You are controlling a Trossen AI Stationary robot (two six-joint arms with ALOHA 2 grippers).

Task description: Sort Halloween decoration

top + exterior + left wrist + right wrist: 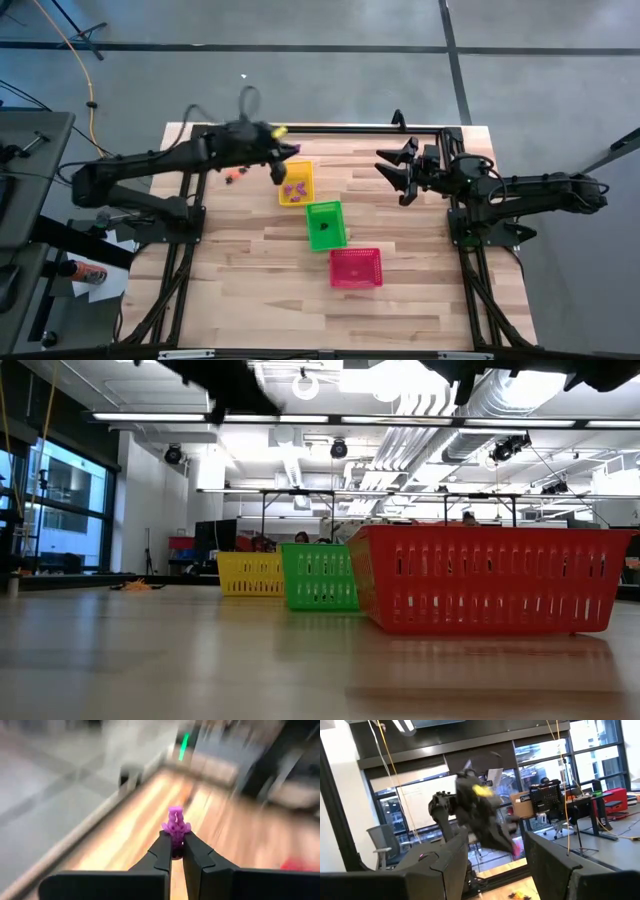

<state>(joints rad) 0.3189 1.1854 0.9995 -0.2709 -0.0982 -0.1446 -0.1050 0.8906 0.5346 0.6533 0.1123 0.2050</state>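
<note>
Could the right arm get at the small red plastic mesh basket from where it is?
Probably yes: the right gripper hangs open, holding nothing, and only bare table lies between it and the red plastic mesh basket.

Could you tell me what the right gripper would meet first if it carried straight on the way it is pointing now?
Probably the left arm: the right gripper is open and points across the table at it, above the baskets. Depth is unclear.

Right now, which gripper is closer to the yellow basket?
Left. The left gripper hangs at the yellow basket's edge, holding a purple trinket; the right gripper waits open, far across the table.
</note>
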